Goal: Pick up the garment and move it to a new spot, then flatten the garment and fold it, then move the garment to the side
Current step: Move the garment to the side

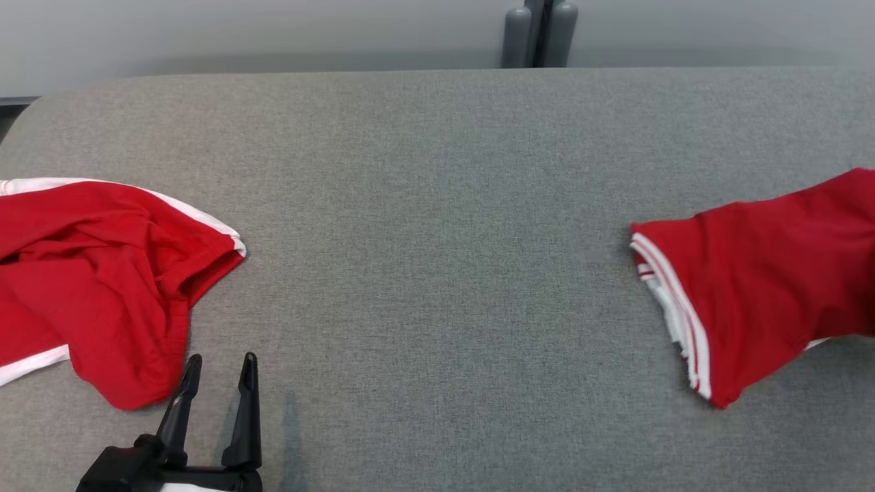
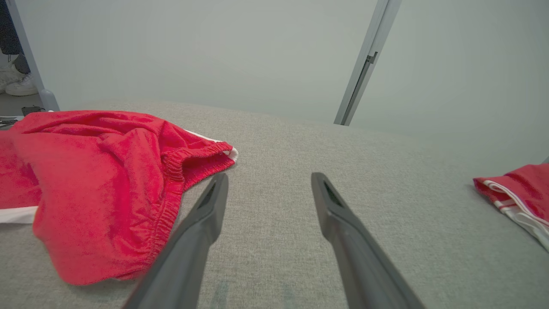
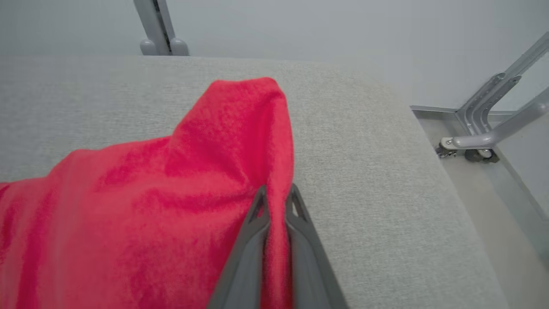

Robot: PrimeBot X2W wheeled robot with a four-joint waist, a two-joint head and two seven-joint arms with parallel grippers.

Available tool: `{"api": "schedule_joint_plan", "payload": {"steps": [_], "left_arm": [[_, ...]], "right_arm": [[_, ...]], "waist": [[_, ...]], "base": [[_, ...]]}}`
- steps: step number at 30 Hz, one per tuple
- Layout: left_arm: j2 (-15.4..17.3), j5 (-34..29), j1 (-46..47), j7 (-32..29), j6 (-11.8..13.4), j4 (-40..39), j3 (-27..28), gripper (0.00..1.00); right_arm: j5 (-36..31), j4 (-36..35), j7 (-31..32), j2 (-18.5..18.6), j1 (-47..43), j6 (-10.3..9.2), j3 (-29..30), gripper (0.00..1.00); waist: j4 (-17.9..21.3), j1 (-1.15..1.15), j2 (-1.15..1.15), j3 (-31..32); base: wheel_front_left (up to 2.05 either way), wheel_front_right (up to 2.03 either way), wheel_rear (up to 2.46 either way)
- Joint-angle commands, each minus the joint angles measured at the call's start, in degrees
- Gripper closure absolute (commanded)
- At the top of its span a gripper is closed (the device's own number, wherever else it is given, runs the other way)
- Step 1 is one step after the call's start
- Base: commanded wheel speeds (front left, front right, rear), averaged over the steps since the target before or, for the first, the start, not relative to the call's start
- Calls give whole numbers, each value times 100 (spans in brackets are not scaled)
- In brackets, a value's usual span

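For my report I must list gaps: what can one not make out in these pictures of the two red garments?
Head view: left garment is cut off by the left edge; its full shape is unknown.
Head view: right garment runs past the right edge.
Right wrist view: folds hide which part the right end effector pinches.

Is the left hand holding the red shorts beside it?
No, the left gripper stands open beside the red shorts, holding nothing.

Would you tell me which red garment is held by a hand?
The right garment, pinched in the right hand; the left garment lies free beside the open left hand.
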State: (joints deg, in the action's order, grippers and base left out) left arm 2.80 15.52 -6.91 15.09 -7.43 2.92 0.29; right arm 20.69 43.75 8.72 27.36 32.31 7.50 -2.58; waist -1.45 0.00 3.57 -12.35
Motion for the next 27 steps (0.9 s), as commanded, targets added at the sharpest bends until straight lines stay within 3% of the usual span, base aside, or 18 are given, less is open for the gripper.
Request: {"api": "schedule_joint_plan", "payload": {"steps": [1, 5, 12, 20, 21, 22, 23, 27], "left_arm": [[19, -74, 79, 8, -14, -14, -10, 0], [21, -92, 169, 8, -11, -47, -28, 0], [20, -67, 81, 8, -12, -52, -45, 0], [20, -72, 158, 8, -13, -43, -83, 0], [20, -79, 169, 8, -13, -41, -83, 0], [21, -85, 174, 8, -13, -41, -83, 0], [20, -90, 172, 8, -13, -42, -81, 0], [20, -92, 97, 8, -13, -53, -31, 0]], "right_arm": [[-239, 114, -17, 71, 78, -1, 111, 100], [-1122, 335, -80, 175, 375, -1, 588, 100], [-2270, 254, -93, -138, 478, -1, 1487, 100], [-2988, -75, -47, -540, 346, -1, 2212, 100], [-3091, -141, -36, -614, 319, -1, 2303, 62], [-3214, -209, -28, -678, 282, -1, 2348, 16], [-3301, -288, -26, -735, 257, -1, 2424, 0], [-3491, -772, -232, -1014, 121, -1, 2535, 0]], "waist": [[59, 0, 0, -95], [114, 0, 0, -220], [242, 0, 0, -287], [308, 0, 0, -287], [309, 0, 0, -281], [308, 0, 0, -272], [307, 0, 0, -264], [304, 0, 0, -199]], "base": [[0, 0, 0], [0, 0, 0], [0, 0, 0], [0, 0, 0], [0, 0, 0], [0, 0, 0], [0, 0, 0], [0, 0, 0]]}}
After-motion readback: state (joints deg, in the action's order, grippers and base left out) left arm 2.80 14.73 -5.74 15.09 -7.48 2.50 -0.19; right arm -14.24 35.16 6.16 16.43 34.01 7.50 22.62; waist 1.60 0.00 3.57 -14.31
